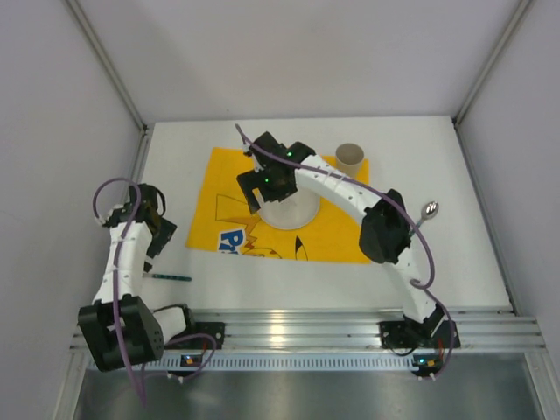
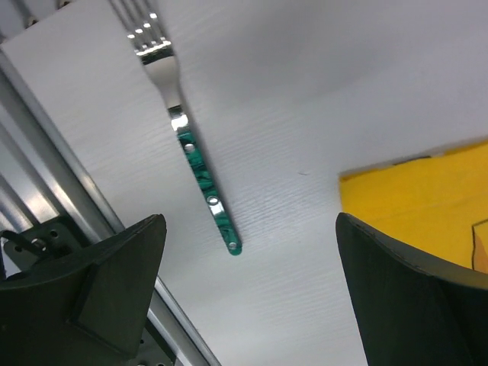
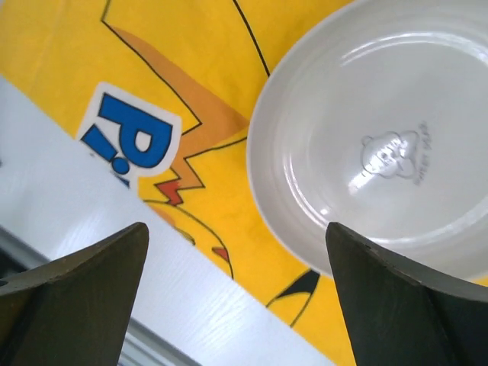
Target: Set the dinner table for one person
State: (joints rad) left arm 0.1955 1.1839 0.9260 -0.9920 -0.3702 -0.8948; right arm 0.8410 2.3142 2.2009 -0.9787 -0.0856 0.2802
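Note:
The white dinner table (image 1: 455, 262) carries a yellow printed mat (image 1: 337, 236). A white plate (image 1: 293, 210) sits on the mat, and a beige cup (image 1: 350, 157) stands at the mat's back right corner. A fork with a green handle (image 1: 171, 276) lies left of the mat near the front edge. A metal spoon (image 1: 429, 210) lies to the right of the mat. My left gripper (image 1: 156, 234) is open and empty above the table; the fork (image 2: 191, 145) lies ahead of it. My right gripper (image 1: 255, 188) is open and empty over the plate's (image 3: 381, 145) left edge.
Grey walls close in the table on the left, back and right. An aluminium rail (image 1: 297, 328) with both arm bases runs along the near edge. The mat corner (image 2: 427, 198) shows right of the left gripper (image 2: 252, 305). The mat's blue print (image 3: 130, 137) lies ahead of the right gripper (image 3: 236, 305).

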